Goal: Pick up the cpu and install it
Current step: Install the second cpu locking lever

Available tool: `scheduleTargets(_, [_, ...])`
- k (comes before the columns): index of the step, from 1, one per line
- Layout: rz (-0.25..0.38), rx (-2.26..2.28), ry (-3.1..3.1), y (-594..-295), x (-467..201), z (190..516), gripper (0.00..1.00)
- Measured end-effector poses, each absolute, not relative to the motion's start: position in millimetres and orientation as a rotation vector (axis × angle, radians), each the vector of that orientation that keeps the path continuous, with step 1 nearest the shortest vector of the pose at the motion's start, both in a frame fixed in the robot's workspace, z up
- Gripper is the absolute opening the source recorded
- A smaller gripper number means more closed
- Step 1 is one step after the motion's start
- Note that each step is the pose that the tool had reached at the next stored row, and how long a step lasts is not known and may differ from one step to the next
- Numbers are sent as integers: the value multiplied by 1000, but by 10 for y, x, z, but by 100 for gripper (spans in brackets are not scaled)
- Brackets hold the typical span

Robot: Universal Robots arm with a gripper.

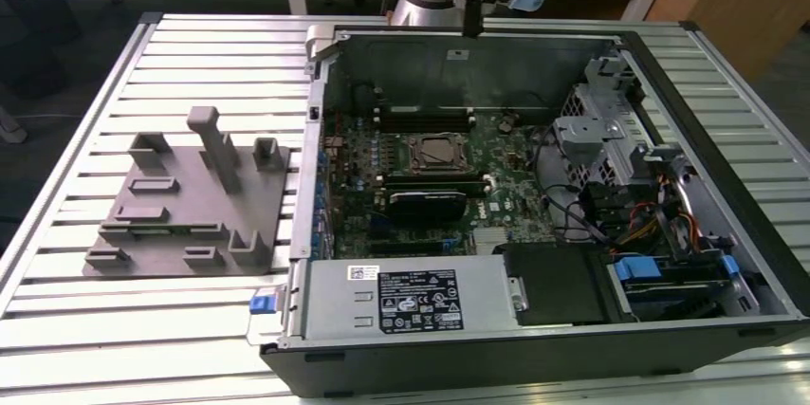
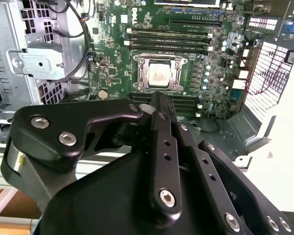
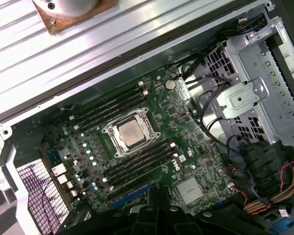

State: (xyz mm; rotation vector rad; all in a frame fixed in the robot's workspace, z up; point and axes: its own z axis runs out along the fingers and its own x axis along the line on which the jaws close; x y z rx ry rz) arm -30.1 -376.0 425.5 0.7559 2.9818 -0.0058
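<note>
You are looking at an open case [image 1: 708, 263] lying on a slatted table [image 1: 76, 139], with the gripper [image 1: 472, 26] hanging above the case's far wall in the exterior view. Its fingers [image 2: 159, 110] are pressed together with nothing between them, as the second wrist view shows. The cpu [image 3: 131, 133] is already sitting in the socket [image 3: 112, 132] on the green board [image 3: 186, 161]; in the exterior view it is lying near the middle of the case [image 1: 438, 150], at about 6 o'clock from the gripper and well apart from it. In the second wrist view the cpu [image 2: 159, 75] is showing just beyond the fingertips, its pale metal top framed by the socket's metal bracket. Dark memory slots [image 3: 147, 159] are running along both sides of the socket. A grey fixture [image 1: 190, 206] is resting on the table at 9 o'clock from the case, its blocks standing upright.
</note>
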Motion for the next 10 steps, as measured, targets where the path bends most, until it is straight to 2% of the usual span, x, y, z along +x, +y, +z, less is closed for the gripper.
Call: scheduleTargets(10, [-6,756,2982,-3760,-301,4179,11])
